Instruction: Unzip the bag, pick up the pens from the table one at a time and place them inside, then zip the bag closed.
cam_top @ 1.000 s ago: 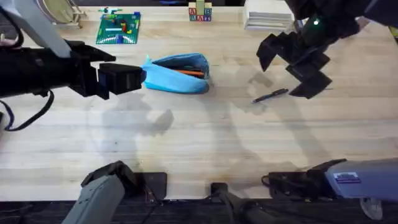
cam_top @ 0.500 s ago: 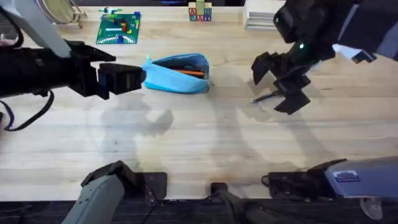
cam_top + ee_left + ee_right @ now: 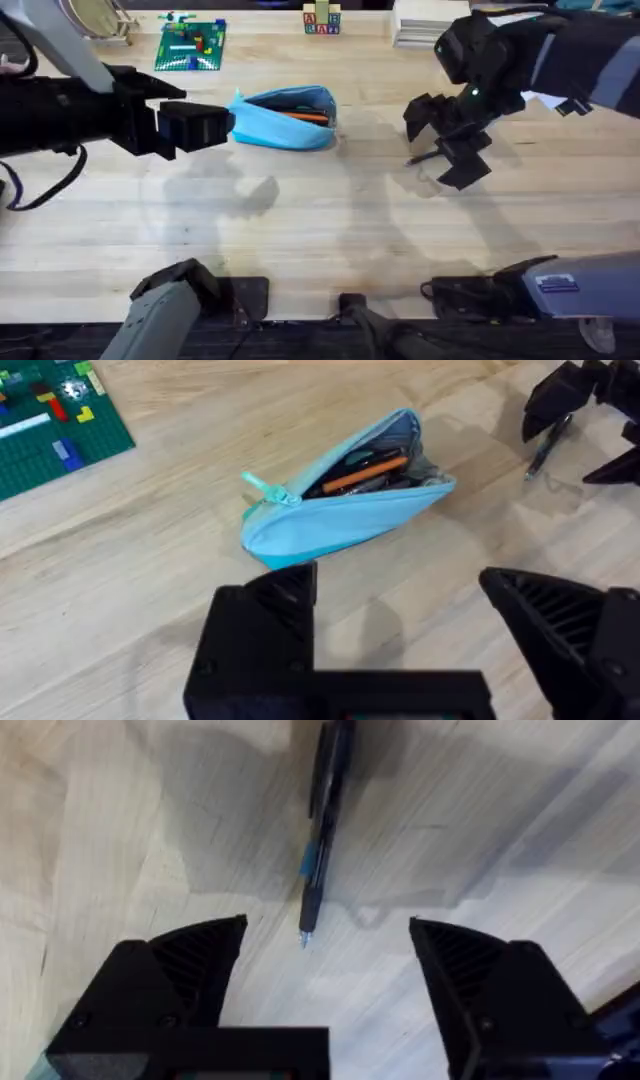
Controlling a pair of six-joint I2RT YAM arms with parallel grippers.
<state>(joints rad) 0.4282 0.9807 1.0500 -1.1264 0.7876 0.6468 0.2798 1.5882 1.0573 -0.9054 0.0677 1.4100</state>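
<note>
Now the step in hand is picking up the last pen. Leftmost, the left pincer (image 3: 195, 128) sits wide open and empty beside the unzipped bag (image 3: 285, 117), one orange pen and dark pens inside. Rightward, the dark pen (image 3: 322, 830) lies on the tabletop (image 3: 320, 230) between the right pincer's (image 3: 447, 138) spread, empty fingers; next comes lowering and closing.

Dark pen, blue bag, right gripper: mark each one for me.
dark pen (image 3: 318, 850), right wrist view, on its barrel.
blue bag (image 3: 345, 520), left wrist view, on its near side wall.
right gripper (image 3: 446, 133), overhead view, midway between its open fingertips.
</note>
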